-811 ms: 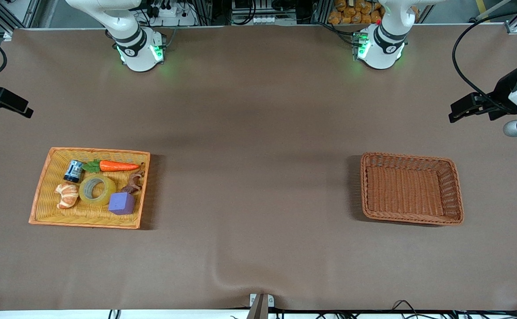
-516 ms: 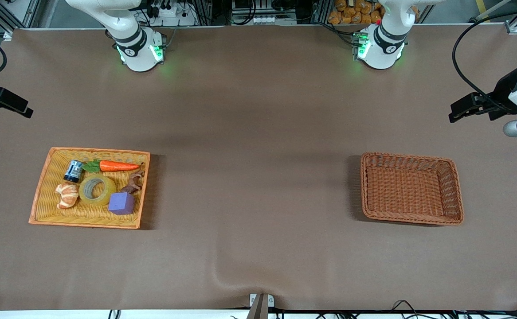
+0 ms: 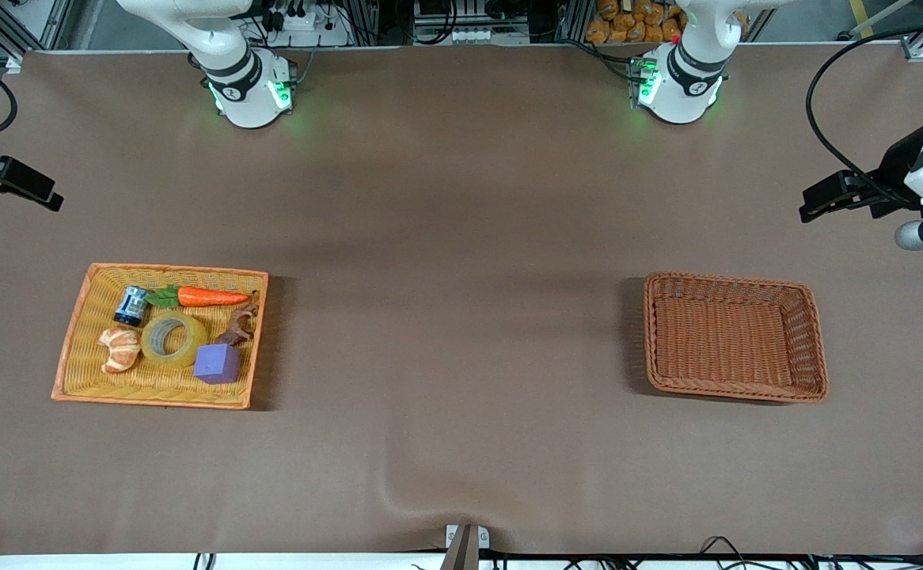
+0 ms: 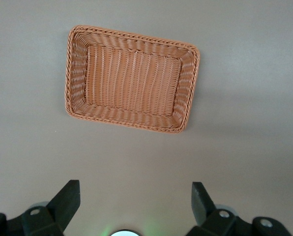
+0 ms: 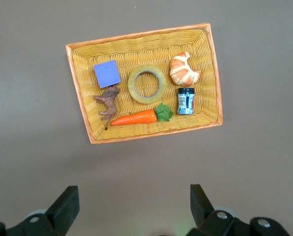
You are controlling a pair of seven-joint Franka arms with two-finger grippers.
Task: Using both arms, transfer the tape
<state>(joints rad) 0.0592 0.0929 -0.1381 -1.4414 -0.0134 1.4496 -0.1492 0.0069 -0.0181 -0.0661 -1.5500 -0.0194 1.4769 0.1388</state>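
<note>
The tape (image 3: 174, 339) is a yellowish ring with a grey core. It lies flat in the yellow basket (image 3: 74, 332) toward the right arm's end of the table, close to the purple cube (image 3: 217, 363). It also shows in the right wrist view (image 5: 147, 84). My right gripper (image 5: 134, 199) is open and empty, high above the table beside that basket. It shows at the edge of the front view (image 3: 54, 202). My left gripper (image 4: 135, 196) is open and empty, high above the table beside the brown wicker basket (image 4: 131, 35). It shows at the other edge of the front view (image 3: 806, 212).
The yellow basket also holds a croissant toy (image 3: 119, 349), a small blue jar (image 3: 131, 305), a toy carrot (image 3: 210, 298) and a brown toy animal (image 3: 240, 324). The brown basket (image 3: 655, 332), toward the left arm's end, holds nothing. A cloth wrinkle (image 3: 398, 495) lies near the front edge.
Both hands have shifted very slightly at the edges of the front view. Nothing on the table has moved.
</note>
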